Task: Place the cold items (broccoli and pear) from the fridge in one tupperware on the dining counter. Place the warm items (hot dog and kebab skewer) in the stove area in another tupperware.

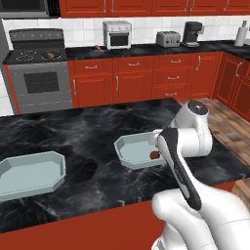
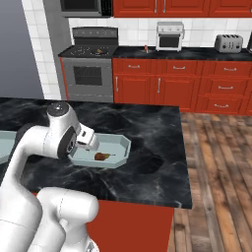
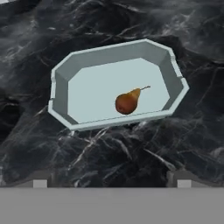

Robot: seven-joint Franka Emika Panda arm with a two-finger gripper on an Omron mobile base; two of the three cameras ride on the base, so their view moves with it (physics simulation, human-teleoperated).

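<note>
The pear (image 3: 128,101) lies on its side on the floor of the tub (image 3: 61,94), right of centre in the hand view, stem toward the upper right; it touches no wall. It sits here because this tub serves as the cold-item container on the dining counter (image 3: 175,35). In the left base view I see it as a small brown patch at the tub's right end, partly behind my arm; in the right base view it rests mid-tub.

My gripper (image 3: 111,183) hangs above the tub's near rim with its fingertips (image 3: 40,183) spread wide apart and nothing between them, so I judge the pear released and this placement done.

A second tub (image 1: 29,175) stands empty at the lower left of the left base view, well apart from the first, presumably reserved for the warm items. The stove (image 1: 36,73) occupies the upper left of that view; small dark shapes lie on its top, too small to identify. I judge the broccoli, hot dog and skewer yet to be fetched.
</note>
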